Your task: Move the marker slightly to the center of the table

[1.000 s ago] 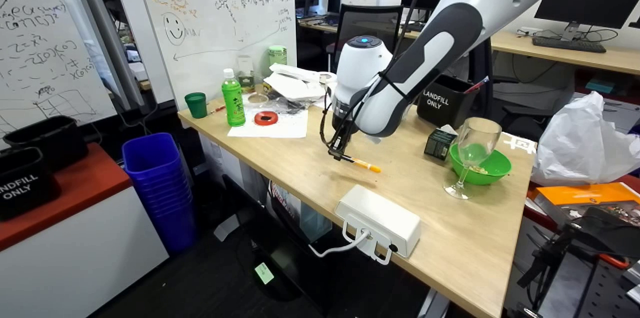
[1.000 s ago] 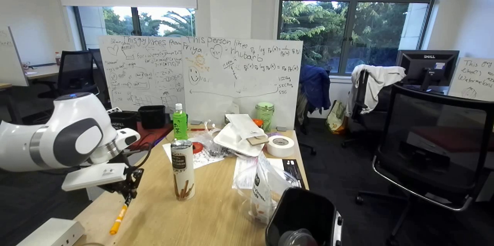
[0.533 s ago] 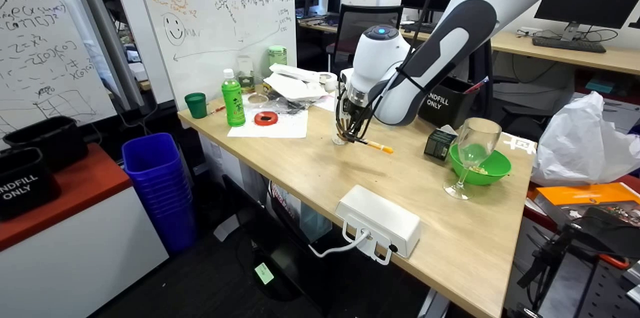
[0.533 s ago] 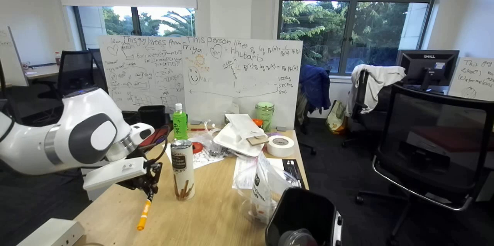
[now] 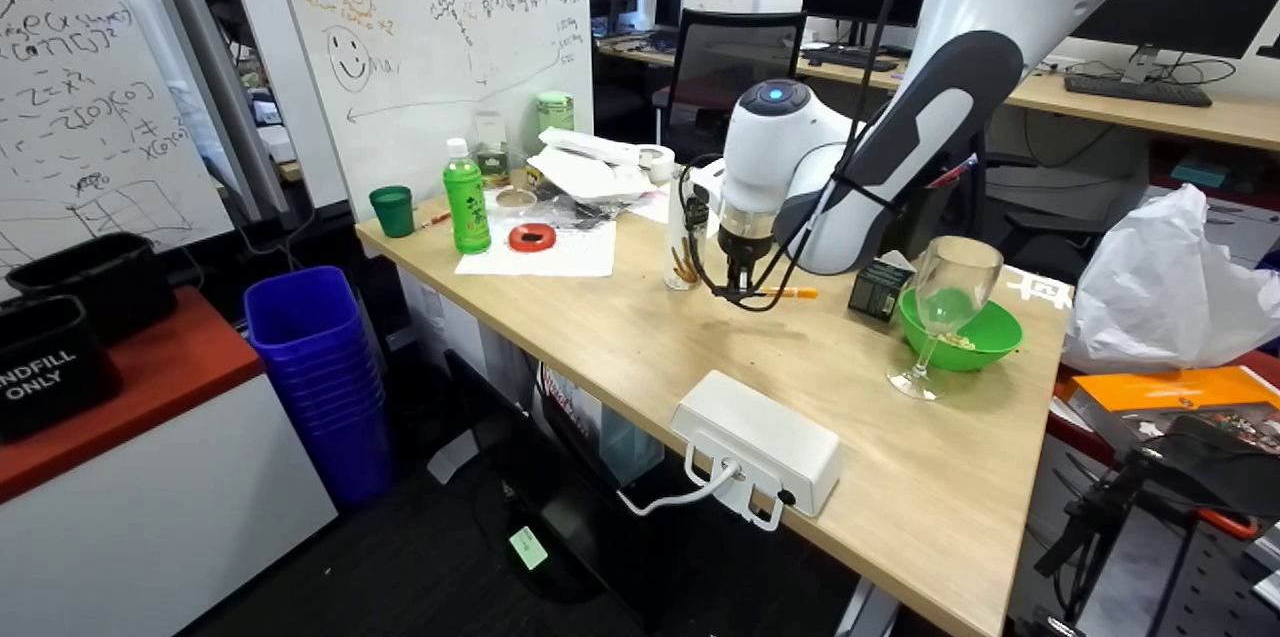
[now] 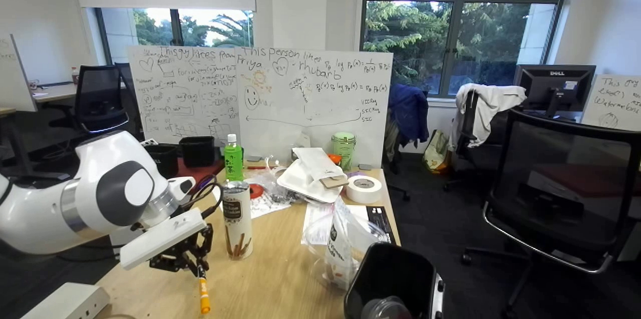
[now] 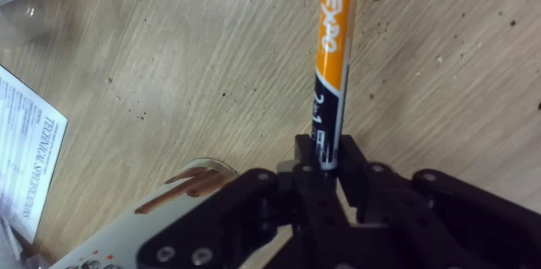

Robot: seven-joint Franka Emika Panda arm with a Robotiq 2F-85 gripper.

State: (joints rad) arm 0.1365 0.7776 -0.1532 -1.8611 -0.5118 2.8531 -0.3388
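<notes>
The marker [image 5: 797,293] has an orange barrel with EXPO lettering and a black end section. My gripper [image 7: 327,150] is shut on the black end, with a finger on each side of it in the wrist view. The orange part of the marker [image 7: 336,28] points away from the fingers. In an exterior view the gripper [image 6: 201,268] holds the marker [image 6: 204,295] tilted downward over the wooden table [image 6: 270,279]. It appears to be a little above the surface. Cables partly cover the gripper [image 5: 745,293] in an exterior view.
A tall white canister [image 6: 237,224] stands close beside the gripper. A dark box [image 5: 880,287], a wine glass [image 5: 940,317] and a green bowl [image 5: 985,342] stand further along the table. A white box [image 5: 757,437] sits at the edge. A plastic bag [image 6: 340,254] and black bin [image 6: 395,279] are nearby.
My gripper has moved to the right in both exterior views with the marker held. Over the last half second it has also turned. The other objects stay put.
</notes>
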